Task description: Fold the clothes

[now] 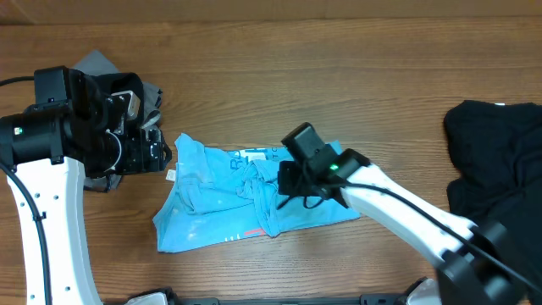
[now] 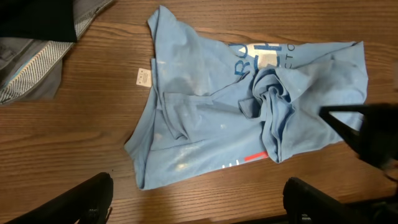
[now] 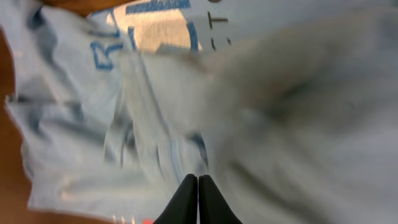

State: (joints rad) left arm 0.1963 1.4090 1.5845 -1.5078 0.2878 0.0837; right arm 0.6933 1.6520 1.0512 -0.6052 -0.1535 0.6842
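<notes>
A light blue T-shirt [image 1: 212,199] with dark blue lettering lies crumpled on the wooden table, with a bunched ridge in its middle [image 2: 270,99]. My right gripper [image 1: 288,193] is shut, its tips together just above the shirt's right half [image 3: 280,93]; I see no cloth between the fingers [image 3: 198,182]. It shows as a dark shape in the left wrist view [image 2: 354,127]. My left gripper [image 1: 159,154] is open and empty, to the left of the shirt's collar end, its fingers spread wide above bare wood [image 2: 199,202].
A black garment pile [image 1: 495,161] lies at the right edge. Grey and striped clothes [image 1: 97,63] lie at the back left under my left arm, also in the left wrist view [image 2: 31,68]. A small white tag [image 2: 143,77] lies beside the shirt.
</notes>
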